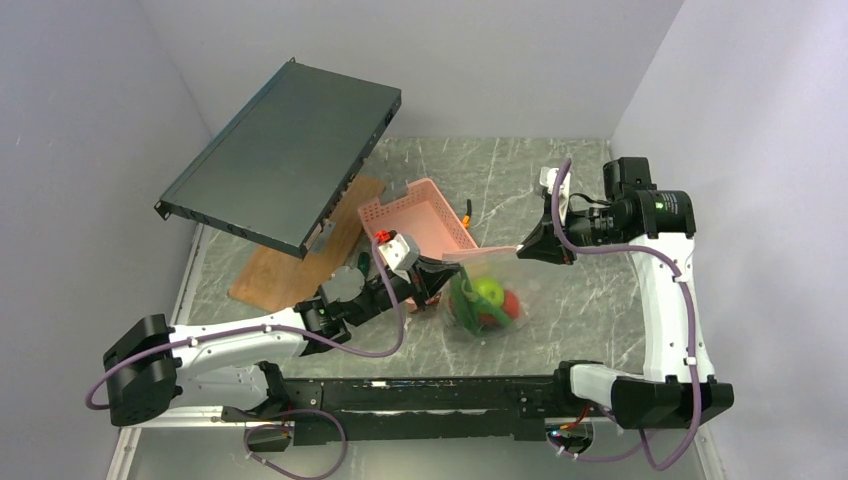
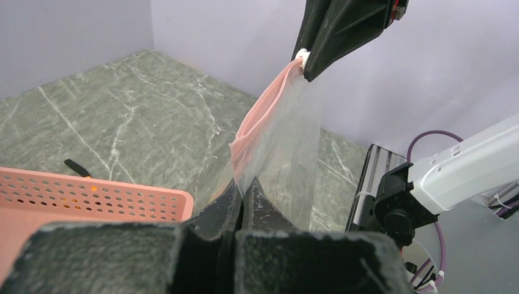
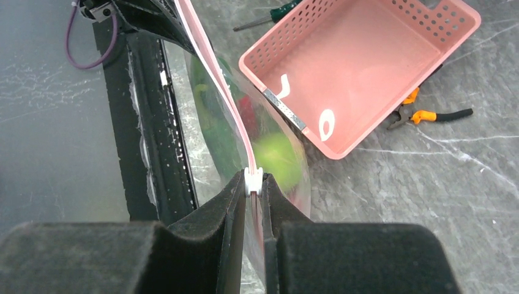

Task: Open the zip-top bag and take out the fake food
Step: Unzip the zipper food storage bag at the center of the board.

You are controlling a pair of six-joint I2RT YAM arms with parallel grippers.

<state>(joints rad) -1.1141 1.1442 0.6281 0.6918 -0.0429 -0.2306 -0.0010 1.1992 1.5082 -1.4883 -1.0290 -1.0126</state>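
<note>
Top external showed the bag stretched between the left gripper and right gripper, both clamped on its pink strip, which ran left-right, food sagging below; left wrist showed the strip rising away; right wrist showed fingers pinching the slider.

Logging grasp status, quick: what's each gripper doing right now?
Left gripper: closed, pinching the zip-top bag edge.
Right gripper: closed on the bag's white zip slider.

The zip-top bag is frosted, cloudy plastic; the basket is matt, perforated pink plastic.
</note>
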